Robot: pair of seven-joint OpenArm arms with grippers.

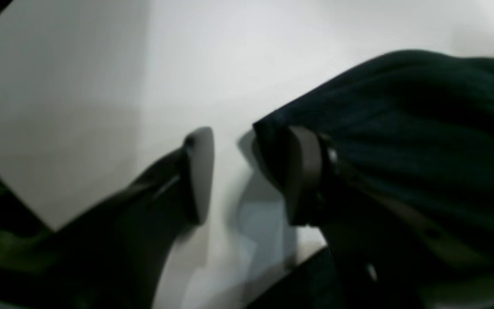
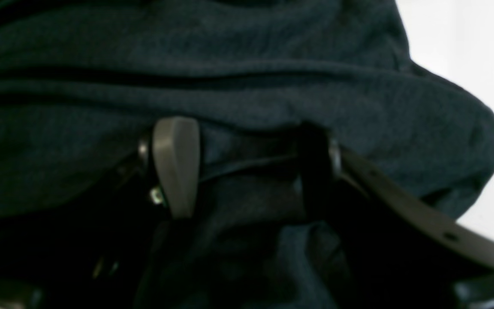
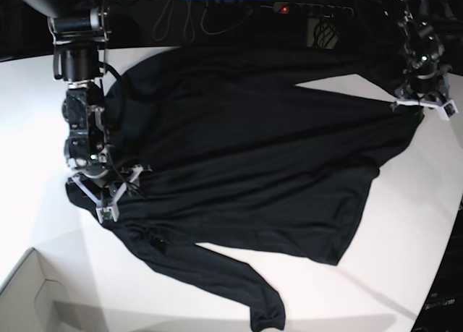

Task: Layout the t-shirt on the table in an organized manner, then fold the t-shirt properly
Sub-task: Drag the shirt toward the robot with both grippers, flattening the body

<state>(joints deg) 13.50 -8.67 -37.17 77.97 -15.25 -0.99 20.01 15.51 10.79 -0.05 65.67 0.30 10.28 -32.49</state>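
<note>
Tools (image 2: pixel 247 167) wide apart on t-shirt (image 3: pixel 239 151)

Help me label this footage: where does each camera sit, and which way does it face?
Left wrist: rides the left arm, facing down past the open left gripper at the t-shirt edge and table.
Right wrist: rides the right arm, facing past the open right gripper into bunched t-shirt.
Base: overhead, facing down on the spread t-shirt, both arms at opposite edges.
Shared: all show the t-shirt; base shows both grippers.
</note>
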